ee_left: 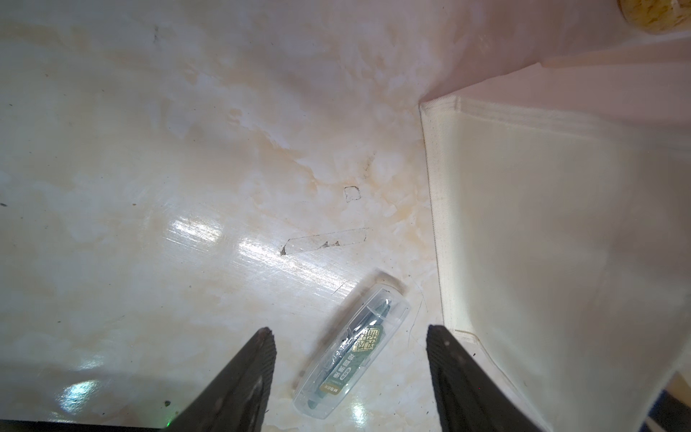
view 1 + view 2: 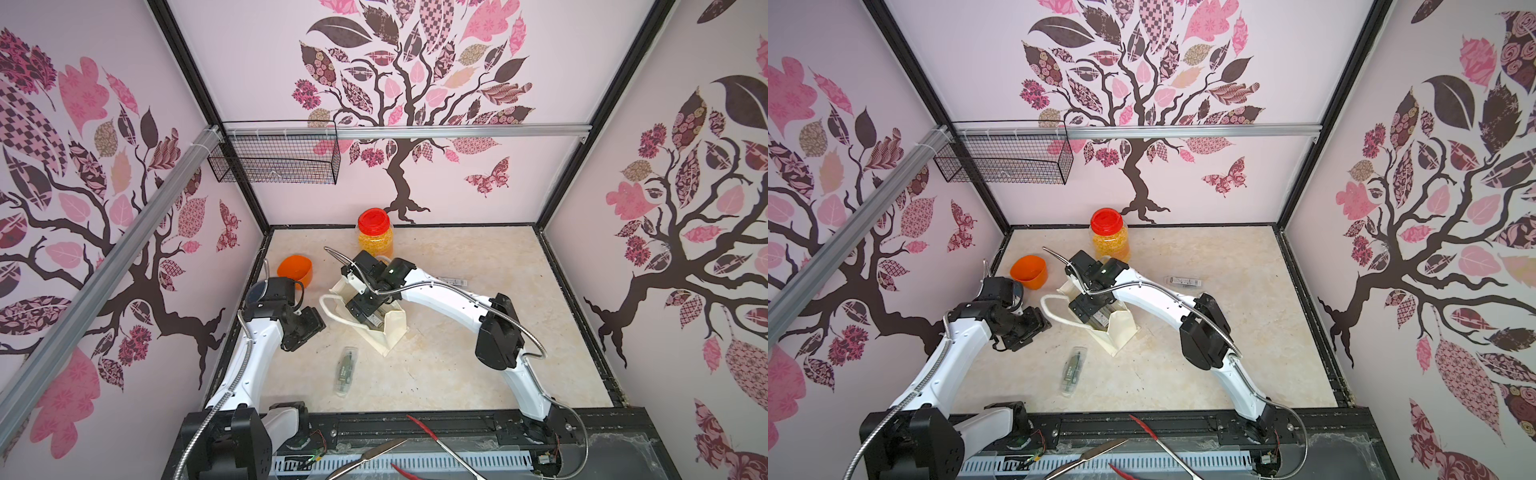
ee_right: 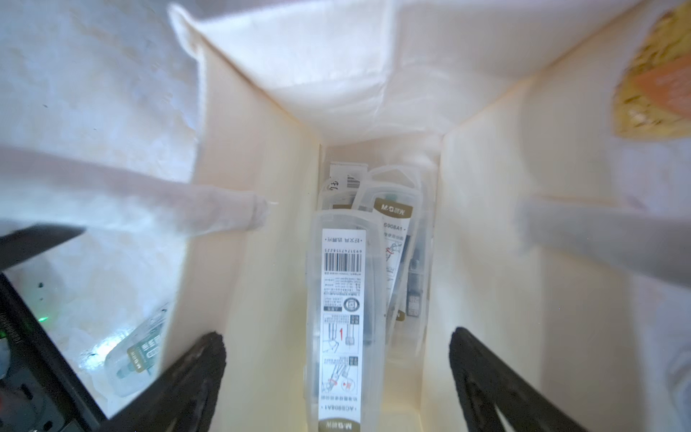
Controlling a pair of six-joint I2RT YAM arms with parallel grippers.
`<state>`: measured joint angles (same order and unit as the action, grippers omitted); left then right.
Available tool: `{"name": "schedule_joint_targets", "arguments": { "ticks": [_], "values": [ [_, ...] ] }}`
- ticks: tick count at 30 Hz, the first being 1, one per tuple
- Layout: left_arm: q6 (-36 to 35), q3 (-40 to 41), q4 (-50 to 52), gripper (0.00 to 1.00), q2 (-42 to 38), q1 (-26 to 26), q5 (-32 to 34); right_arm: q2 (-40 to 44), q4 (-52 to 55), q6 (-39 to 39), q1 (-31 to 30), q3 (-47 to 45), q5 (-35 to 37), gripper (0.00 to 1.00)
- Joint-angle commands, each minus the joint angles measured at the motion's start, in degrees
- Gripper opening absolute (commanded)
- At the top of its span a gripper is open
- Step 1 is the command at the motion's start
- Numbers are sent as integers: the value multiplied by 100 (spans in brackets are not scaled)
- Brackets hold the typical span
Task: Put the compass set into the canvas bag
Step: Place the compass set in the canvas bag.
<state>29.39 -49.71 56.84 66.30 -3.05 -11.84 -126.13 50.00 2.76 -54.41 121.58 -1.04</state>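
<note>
Standing lengthwise, compass set, inside canvas bag

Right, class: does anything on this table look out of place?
Two clear compass cases lie loose outside the canvas bag: one near the front, one farther back, right. More cases already sit inside.
</note>
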Motion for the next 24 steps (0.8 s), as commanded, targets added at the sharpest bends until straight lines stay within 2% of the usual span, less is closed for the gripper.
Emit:
{"name": "schedule_joint_targets", "arguments": {
  "ticks": [1, 5, 9, 17, 24],
  "values": [
    [-288, -126, 279, 69, 199, 41, 174, 879, 81, 28, 188, 267, -244, 99],
    [-359, -327, 445, 69, 318, 59, 229, 1393, -45, 203, 589, 104, -665, 100],
    [-431, -395, 606, 69, 511, 231, 238, 2002, -397, 162, 778, -576, -456, 100],
    [-73, -244, 610, 69, 630, 1113, 584, 2954, -881, 286, 1218, -1690, -234, 100],
    [200, -180, 500, 71, 938, 1977, 720, 3723, -1059, 534, 1864, -2706, -160, 100]
  ]
}}
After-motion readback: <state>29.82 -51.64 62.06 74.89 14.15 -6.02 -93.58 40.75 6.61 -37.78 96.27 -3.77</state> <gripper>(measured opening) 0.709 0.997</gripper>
